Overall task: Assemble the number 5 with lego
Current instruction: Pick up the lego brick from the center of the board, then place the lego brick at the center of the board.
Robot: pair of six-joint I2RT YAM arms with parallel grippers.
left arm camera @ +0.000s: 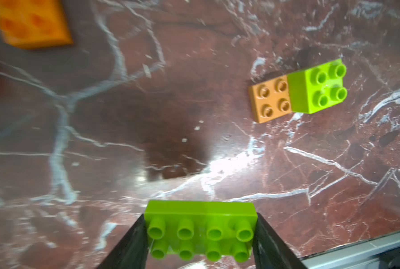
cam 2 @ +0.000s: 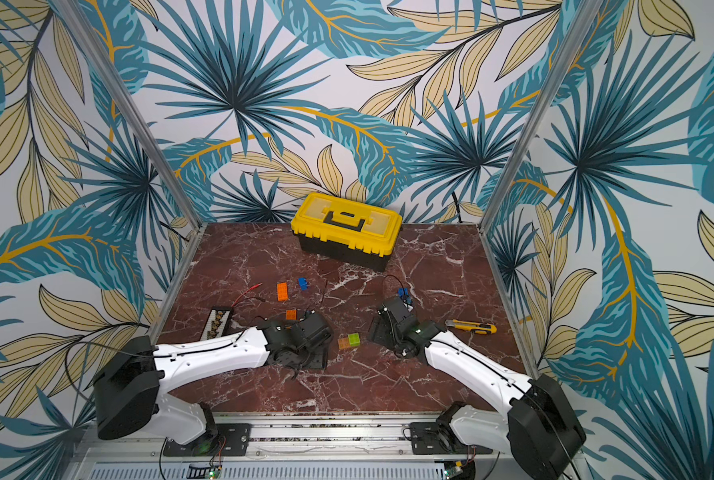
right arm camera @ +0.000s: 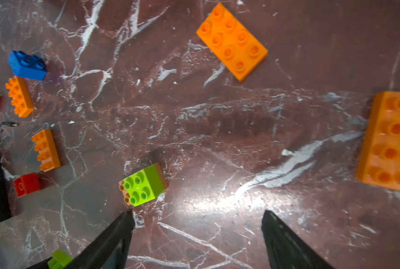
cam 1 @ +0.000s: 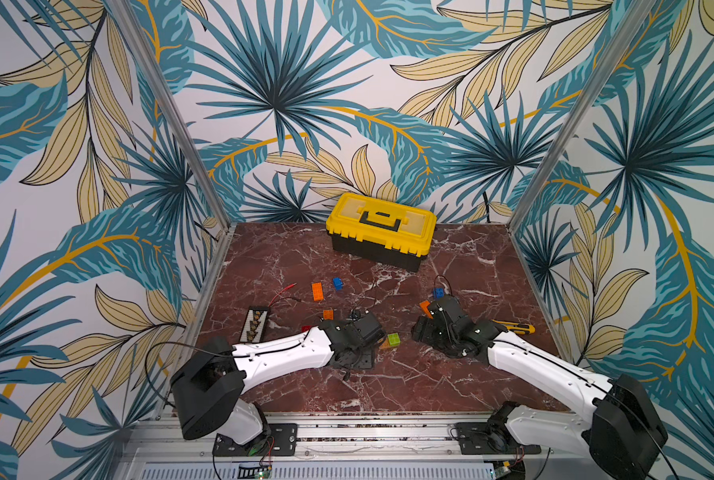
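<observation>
Lime long brick (left arm camera: pixel 201 229), pinched end to end by the left gripper (left arm camera: pixel 200 216), hangs near the tan-and-lime pair (left arm camera: pixel 297 90); right gripper (right arm camera: pixel 198 212) stands spread, empty.

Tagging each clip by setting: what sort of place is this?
Probably a lab robot test booth, not a home or workshop: a marble-look tabletop boxed in by aluminium posts, printed leaf-pattern walls, and a left arm and right arm bolted to a front rail.
</observation>
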